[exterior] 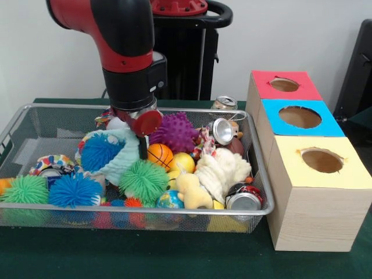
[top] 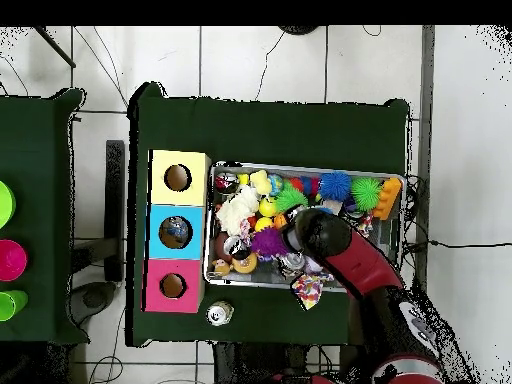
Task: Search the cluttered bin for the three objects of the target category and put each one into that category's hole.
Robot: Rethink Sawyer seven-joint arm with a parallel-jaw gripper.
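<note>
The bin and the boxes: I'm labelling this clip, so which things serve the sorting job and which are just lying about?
For the job:
the bin
red-topped box
blue-topped box
yellow-topped box
the arm's hand

Lying about:
can on the table behind the bin
coloured cups on the side table

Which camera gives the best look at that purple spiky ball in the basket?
The front view. There the purple spiky ball sits in the bin just right of the gripper, with its spikes plain to see. In the overhead view it is only a small purple patch beside the arm.
</note>
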